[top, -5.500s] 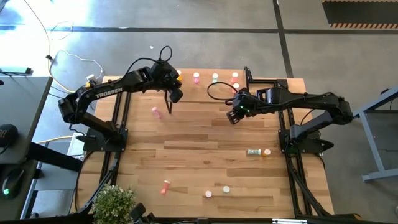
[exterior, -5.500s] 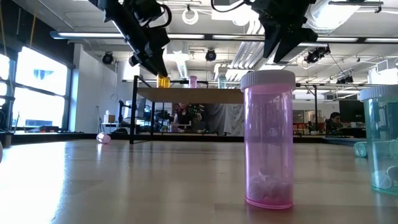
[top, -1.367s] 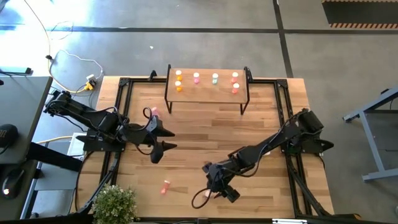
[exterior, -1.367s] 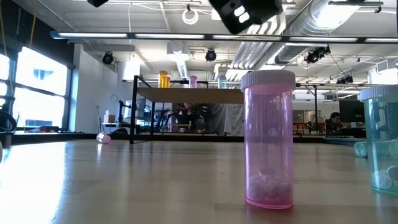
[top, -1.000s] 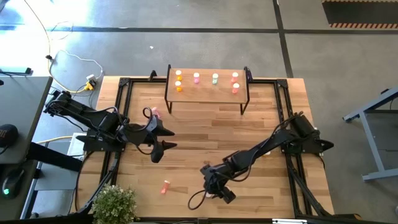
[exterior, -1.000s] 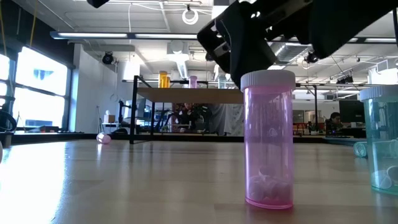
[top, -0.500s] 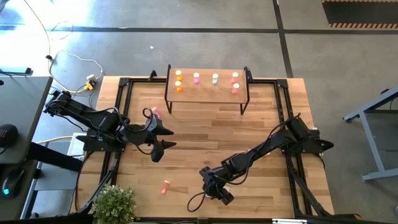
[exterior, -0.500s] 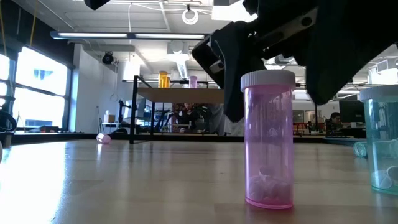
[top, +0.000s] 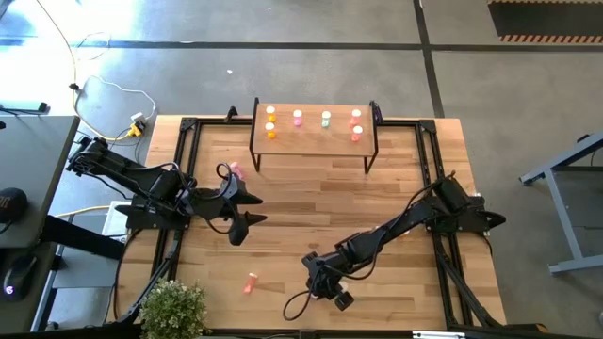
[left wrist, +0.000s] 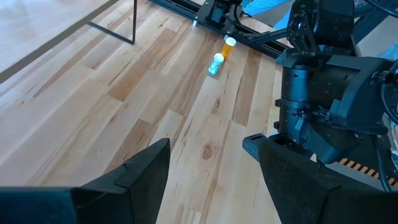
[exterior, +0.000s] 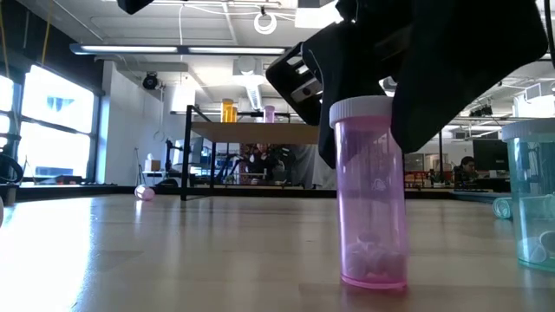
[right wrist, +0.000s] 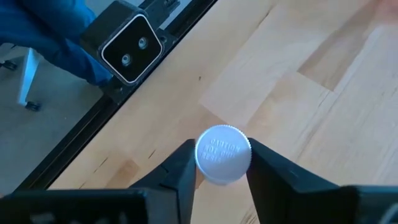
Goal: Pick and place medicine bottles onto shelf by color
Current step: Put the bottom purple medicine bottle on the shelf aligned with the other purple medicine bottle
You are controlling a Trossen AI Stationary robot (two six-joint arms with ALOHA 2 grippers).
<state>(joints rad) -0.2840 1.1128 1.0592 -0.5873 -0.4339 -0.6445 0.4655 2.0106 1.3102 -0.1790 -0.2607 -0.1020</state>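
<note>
A pink medicine bottle (exterior: 371,199) with a white cap stands near the table's near edge, and my right gripper (top: 322,285) is shut on it. My left gripper (top: 247,209) hangs open over the table's left part, with nothing between its fingers (left wrist: 149,168). The shelf (top: 314,141) at the far edge carries orange (top: 271,132), pink (top: 298,118), teal (top: 326,118) and red (top: 357,133) bottles, all upright. One pink bottle (top: 236,171) lies by the shelf's left leg. A red bottle (top: 251,282) lies near the front. My right gripper pinches the pink bottle between its two fingers (right wrist: 183,168), one on each side, at the white cap (right wrist: 222,155) and just below it. The fingers slant down from the table's far right. The bottle stays upright, and its base looks set on the table.
A teal bottle (exterior: 529,191) stands right of the held one. A teal bottle (left wrist: 216,63) and an orange bottle (left wrist: 229,45) lie by the right frame rail. A camera box (right wrist: 127,46) sits at the near edge, a plant (top: 174,306) at the near left corner.
My right gripper has sunk slightly around the pink bottle's top and has shut on it. The bottle has shifted a little sideways and stays upright.
</note>
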